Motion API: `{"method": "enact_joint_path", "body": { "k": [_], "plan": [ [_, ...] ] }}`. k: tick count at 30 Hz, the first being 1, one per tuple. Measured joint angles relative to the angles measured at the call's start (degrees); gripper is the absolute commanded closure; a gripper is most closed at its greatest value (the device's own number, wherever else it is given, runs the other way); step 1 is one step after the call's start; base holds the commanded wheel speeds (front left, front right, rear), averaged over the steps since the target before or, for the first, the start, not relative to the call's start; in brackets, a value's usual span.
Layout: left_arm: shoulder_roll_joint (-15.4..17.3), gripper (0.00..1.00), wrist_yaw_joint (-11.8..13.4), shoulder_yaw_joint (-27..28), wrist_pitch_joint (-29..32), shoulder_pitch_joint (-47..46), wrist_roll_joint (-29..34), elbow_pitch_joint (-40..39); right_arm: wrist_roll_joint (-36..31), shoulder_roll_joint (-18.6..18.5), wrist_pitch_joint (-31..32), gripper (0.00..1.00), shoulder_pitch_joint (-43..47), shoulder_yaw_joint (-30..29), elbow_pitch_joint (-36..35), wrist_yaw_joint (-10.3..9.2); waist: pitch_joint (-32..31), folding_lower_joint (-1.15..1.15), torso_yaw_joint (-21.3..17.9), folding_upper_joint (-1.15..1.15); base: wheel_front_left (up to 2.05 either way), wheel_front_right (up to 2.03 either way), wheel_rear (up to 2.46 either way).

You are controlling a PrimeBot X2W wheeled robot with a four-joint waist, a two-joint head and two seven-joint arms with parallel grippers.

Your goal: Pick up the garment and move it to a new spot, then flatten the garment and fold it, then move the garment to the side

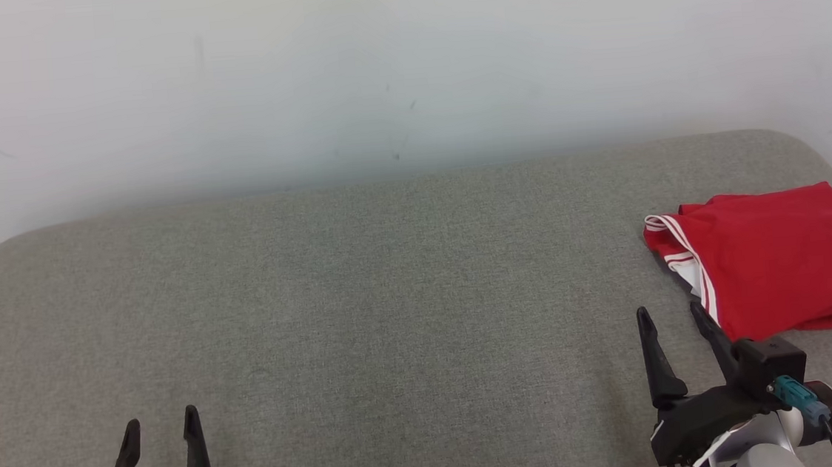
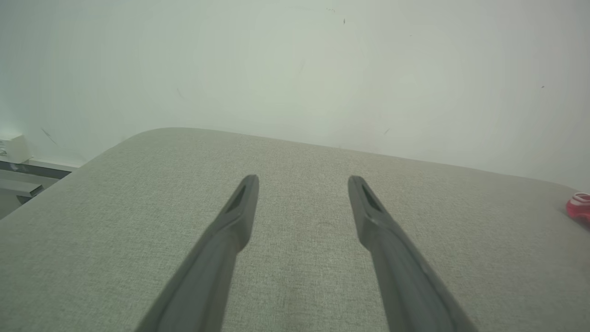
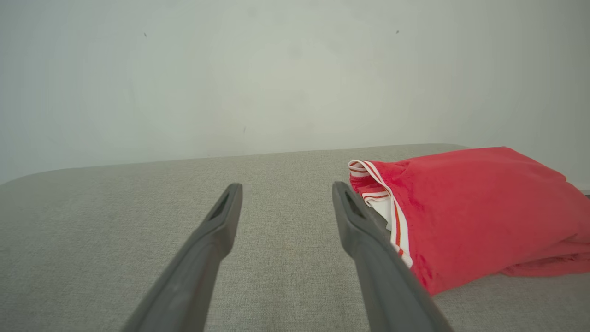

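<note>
The left hand (image 1: pixel 162 417) hangs over the grey fabric-covered bench (image 1: pixel 392 302), far to the left of the garment (image 1: pixel 774 257) and nearer the robot than it. Its two dark fingers stand wide apart with nothing between them, and bare bench cloth shows through the gap. In the left wrist view the garment is only a small red patch at the far right edge, well apart from these fingers.

The right hand (image 1: pixel 670 310) is just beside the garment's near-left corner, released as well, fingers spread and empty. Its right finger lies close along the garment's striped edge. It does not touch the cloth.

The garment is red and folded into a compact, roughly rectangular bundle. A white band with thin red stripes runs down its left side. It lies flat on the bench at the right end. Behind the garment rises a plain pale wall (image 1: pixel 373 66).
</note>
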Motion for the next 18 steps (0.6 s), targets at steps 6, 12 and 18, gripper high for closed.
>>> {"method": "enact_joint_path", "body": {
  "k": [6,12,18],
  "plan": [
    [-0.01,0.0,-0.01,-0.13,0.0,0.04,-0.15,0.07,-0.01,0.12,0.12,0.0,0.18,-0.04,-0.4,0.0,0.15,0.0,0.19,0.0,0.0,0.0,0.0],
    [0.01,0.0,-0.38,0.18,0.0,0.05,-1.19,-0.33,-0.01,0.22,0.25,0.0,0.37,0.0,-0.46,0.0,0.21,0.0,0.28,0.0,0.0,0.0,0.0],
    [-0.01,1.0,-0.75,0.2,0.0,0.15,-1.19,-0.52,-0.01,0.33,0.54,1.0,0.52,0.05,-0.53,0.0,0.21,0.0,0.44,0.0,0.0,0.0,0.0]
  ]
}}
